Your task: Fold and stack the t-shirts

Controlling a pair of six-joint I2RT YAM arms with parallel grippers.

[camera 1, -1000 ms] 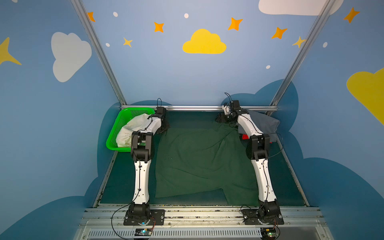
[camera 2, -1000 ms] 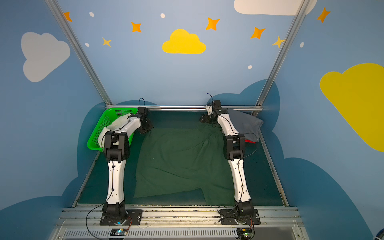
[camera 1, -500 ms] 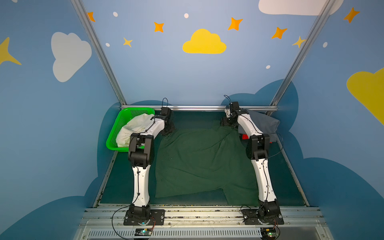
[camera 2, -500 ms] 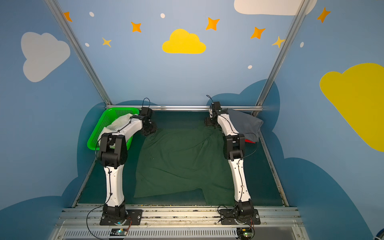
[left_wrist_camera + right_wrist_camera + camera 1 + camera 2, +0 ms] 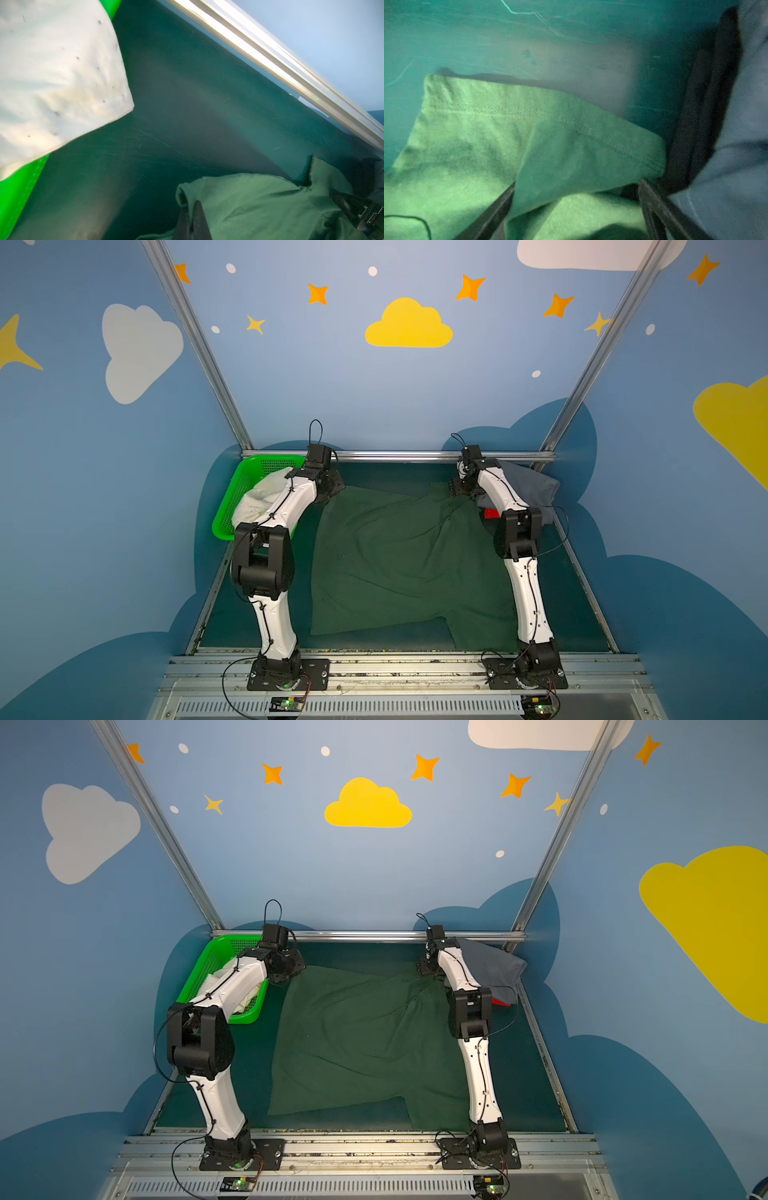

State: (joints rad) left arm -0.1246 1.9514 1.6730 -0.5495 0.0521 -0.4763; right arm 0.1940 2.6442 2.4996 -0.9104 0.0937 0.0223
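Note:
A large dark green t-shirt [image 5: 399, 564] [image 5: 365, 1040] lies spread on the mat in both top views. My left gripper [image 5: 332, 489] [image 5: 191, 205] is at its far left corner, shut on a pinch of the green cloth. At the far right corner my right gripper [image 5: 459, 489] [image 5: 577, 182] stands open, its fingers on either side of a raised fold of the green t-shirt [image 5: 529, 135]. A grey t-shirt [image 5: 528, 489] lies at the back right with a red t-shirt [image 5: 491, 513] peeking from under it. A cream-white t-shirt [image 5: 259, 497] [image 5: 52, 72] fills the basket.
The bright green basket [image 5: 237, 497] stands at the back left beside my left arm. A metal rail [image 5: 399, 456] runs along the back edge, close behind both grippers. The teal mat [image 5: 374, 641] shows bare in front of the green t-shirt.
My left gripper has shifted a little back and left with the shirt's far left corner, and its elbow has swung out left. The right arm has hardly moved.

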